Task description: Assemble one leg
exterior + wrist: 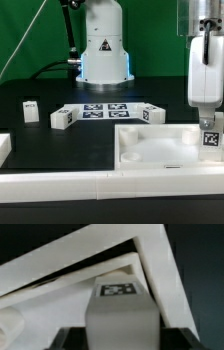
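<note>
White leg point(209, 128) hangs upright in my pincer point(207, 108), clenched on it at the frame's right — its long axis points down to the panel's point(150, 150) corner.

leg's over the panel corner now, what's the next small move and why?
Probably opening the fingers to let go of the leg. The gripper holds the leg upright at the square panel, at its corner on the exterior view's right. The wrist view shows the leg tucked into that corner's angle, so release it there without lowering further, though whether it is seated doesn't show.
</note>
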Robot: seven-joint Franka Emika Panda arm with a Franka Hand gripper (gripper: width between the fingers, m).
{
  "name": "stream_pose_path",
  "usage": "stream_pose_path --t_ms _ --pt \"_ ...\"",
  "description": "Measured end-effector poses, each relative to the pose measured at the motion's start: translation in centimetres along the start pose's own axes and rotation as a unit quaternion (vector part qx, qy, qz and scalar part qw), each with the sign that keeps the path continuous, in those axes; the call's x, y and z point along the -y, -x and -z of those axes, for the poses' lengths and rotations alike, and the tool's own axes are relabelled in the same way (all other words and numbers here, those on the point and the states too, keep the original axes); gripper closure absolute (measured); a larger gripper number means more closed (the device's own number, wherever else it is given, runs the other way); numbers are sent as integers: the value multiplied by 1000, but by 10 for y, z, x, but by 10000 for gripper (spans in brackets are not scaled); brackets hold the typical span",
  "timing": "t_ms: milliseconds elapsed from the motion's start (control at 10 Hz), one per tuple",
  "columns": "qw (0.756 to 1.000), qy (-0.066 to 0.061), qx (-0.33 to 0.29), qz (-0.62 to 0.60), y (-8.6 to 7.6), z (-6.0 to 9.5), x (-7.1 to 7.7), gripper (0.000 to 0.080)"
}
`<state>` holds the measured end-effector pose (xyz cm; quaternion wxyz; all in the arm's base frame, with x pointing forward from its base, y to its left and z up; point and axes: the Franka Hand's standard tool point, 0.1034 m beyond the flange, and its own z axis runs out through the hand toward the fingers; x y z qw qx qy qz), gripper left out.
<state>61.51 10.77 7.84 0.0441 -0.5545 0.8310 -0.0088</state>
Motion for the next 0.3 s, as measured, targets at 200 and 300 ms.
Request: stream_pose_path --t_ms 200,300 --pt "1000 0 0 13 0 0 0 323" --pt "1000 0 0 13 0 0 0 183"
